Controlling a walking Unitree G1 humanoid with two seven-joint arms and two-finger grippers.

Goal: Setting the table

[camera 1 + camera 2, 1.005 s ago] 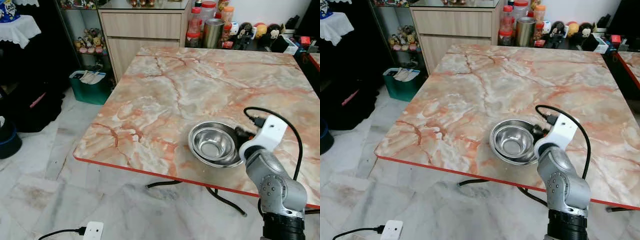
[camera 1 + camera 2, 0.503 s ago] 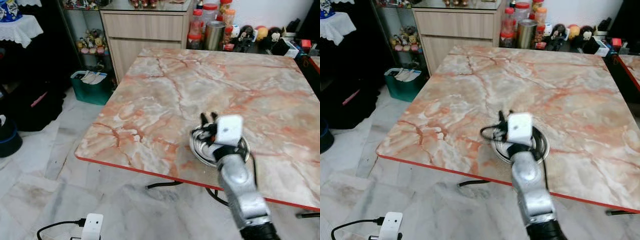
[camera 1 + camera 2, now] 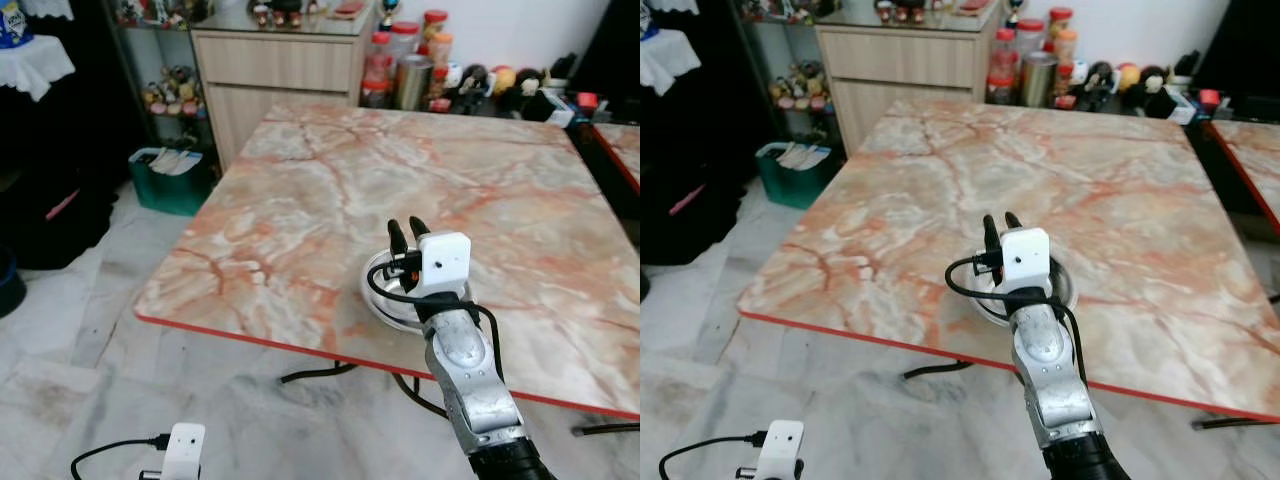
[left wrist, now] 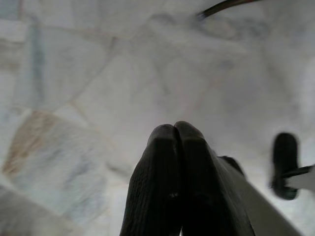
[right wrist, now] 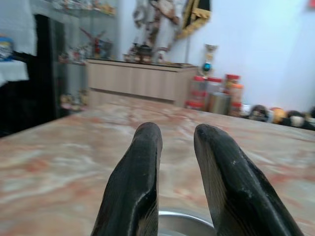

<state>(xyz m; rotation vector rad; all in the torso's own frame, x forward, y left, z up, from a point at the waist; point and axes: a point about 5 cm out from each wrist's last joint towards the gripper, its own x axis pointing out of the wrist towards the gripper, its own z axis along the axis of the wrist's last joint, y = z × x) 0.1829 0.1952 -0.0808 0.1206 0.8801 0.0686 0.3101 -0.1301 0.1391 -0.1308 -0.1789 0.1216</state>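
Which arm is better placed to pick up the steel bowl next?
The right. Its gripper hovers over the steel bowl, fingers apart; the left gripper points at the floor, fingers together.

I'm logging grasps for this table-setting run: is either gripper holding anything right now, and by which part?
Nothing is held. The right gripper is open above the steel bowl on the table, with nothing between its fingers. The left gripper is shut on nothing, over the floor.

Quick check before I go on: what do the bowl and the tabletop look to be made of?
The round silver bowl under the right claw looks like polished stainless steel: grey, shiny, thin rim. The square pink-veined table looks like glossy marble, though its thin red edge suggests a marble-pattern laminate.
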